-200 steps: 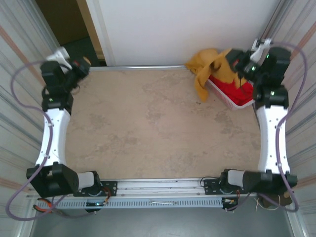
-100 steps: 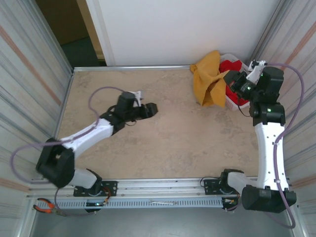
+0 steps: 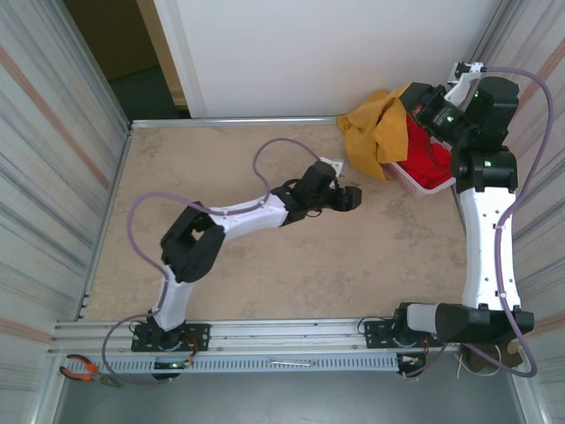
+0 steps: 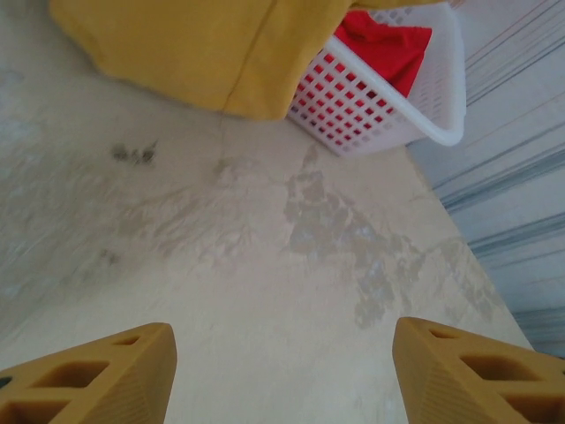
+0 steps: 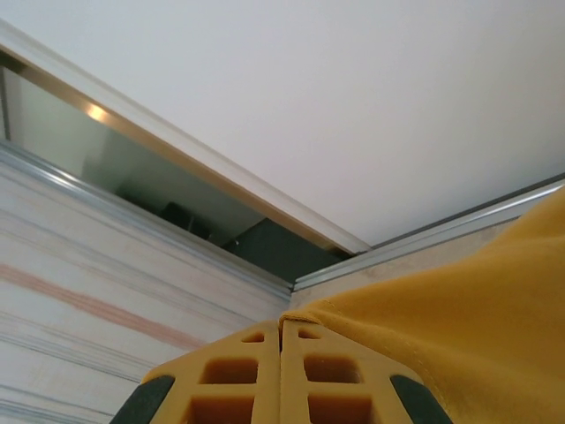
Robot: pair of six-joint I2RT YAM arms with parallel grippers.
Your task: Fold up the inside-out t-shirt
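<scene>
Left gripper (image 3: 350, 198): it reaches across the middle of the tabletop (image 3: 203, 159) toward the far right corner. In the left wrist view its jaws stand wide apart over bare surface, with nothing between them.

T-shirt (image 3: 371, 132): a mustard-yellow bundle at the far right corner. It is lifted at 1 point and drapes over the near-left rim of the basket (image 3: 402, 184), with its lower folds resting on the tabletop. Expect it to be light, limp and slow to slide on the stone-look surface. It will sag from any single hold and will not keep a shape. Which part is collar, hem or sleeve cannot be told from the bunched folds.

Basket: white lattice, set against the right edge and holding a red garment (image 3: 424, 150). Leave that garment alone.

Right gripper (image 3: 413, 95): it is raised above the basket. In the right wrist view the jaws are pressed together on a thin fold of the yellow cloth.

Where to take hold: you would probably do best to bring the free jaws to the hanging edge nearest them. Pinch only 1 layer, well apart from the existing hold, so that the 2 grips can spread the cloth flat.
</scene>
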